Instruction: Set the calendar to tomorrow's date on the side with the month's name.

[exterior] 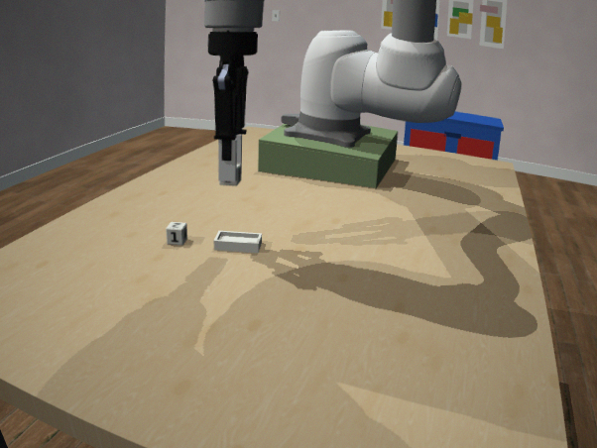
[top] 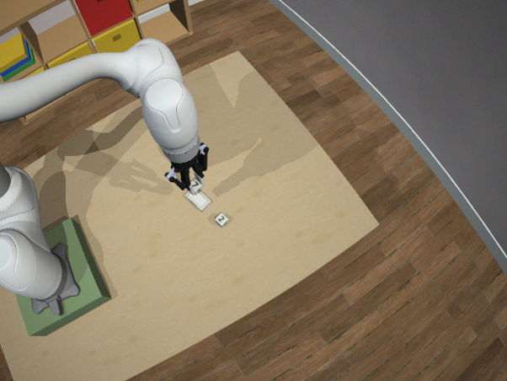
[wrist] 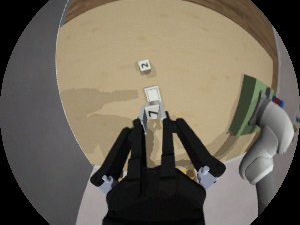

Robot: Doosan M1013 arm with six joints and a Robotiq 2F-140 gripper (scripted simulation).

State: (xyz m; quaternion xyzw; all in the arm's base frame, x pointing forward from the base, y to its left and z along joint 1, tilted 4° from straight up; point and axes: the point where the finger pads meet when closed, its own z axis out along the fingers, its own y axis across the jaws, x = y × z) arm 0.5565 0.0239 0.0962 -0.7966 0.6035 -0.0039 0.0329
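My gripper (top: 196, 185) (exterior: 230, 174) (wrist: 153, 108) is shut on a white cube and holds it well above the table. This cube (top: 194, 185) (wrist: 152, 111) shows a 7 on top; in the exterior view the finger hides nearly all of it. The small white tray (top: 198, 200) (exterior: 237, 246) (wrist: 152, 93) lies flat on the table, empty, below the gripper. A second white cube (top: 221, 219) (exterior: 177, 234) (wrist: 144, 65) rests flat on the table beside the tray, apart from it, with a 2 on top and an upright 1 on the side facing the exterior camera.
The green base block (top: 90, 270) (exterior: 317, 161) (wrist: 243, 106) under the arm's foot stands on the table (top: 253, 253) (exterior: 124, 347). Shelves with coloured boxes stand beyond the table edge. Shadows of the arm fall over the table.
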